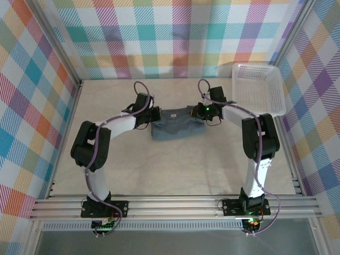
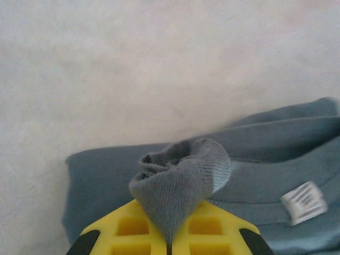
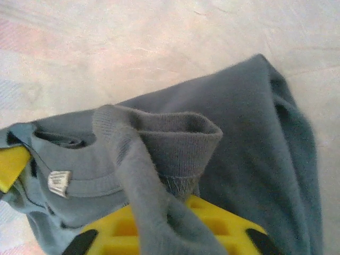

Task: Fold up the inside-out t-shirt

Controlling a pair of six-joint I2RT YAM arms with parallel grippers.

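Beige table (image 1: 175, 175) holds the t-shirt (image 1: 175, 129) already folded small; left hand (image 2: 169, 244) clenched on its cloth, right hand (image 1: 204, 113) grip unclear, release likely remains.

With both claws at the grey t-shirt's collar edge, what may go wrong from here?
The left claw pinches only a small bunch of the dark slate-grey soft cloth t-shirt; it may slip out. Cloth drapes over the right claw, hiding its grip; uneven pulling might skew the fold.
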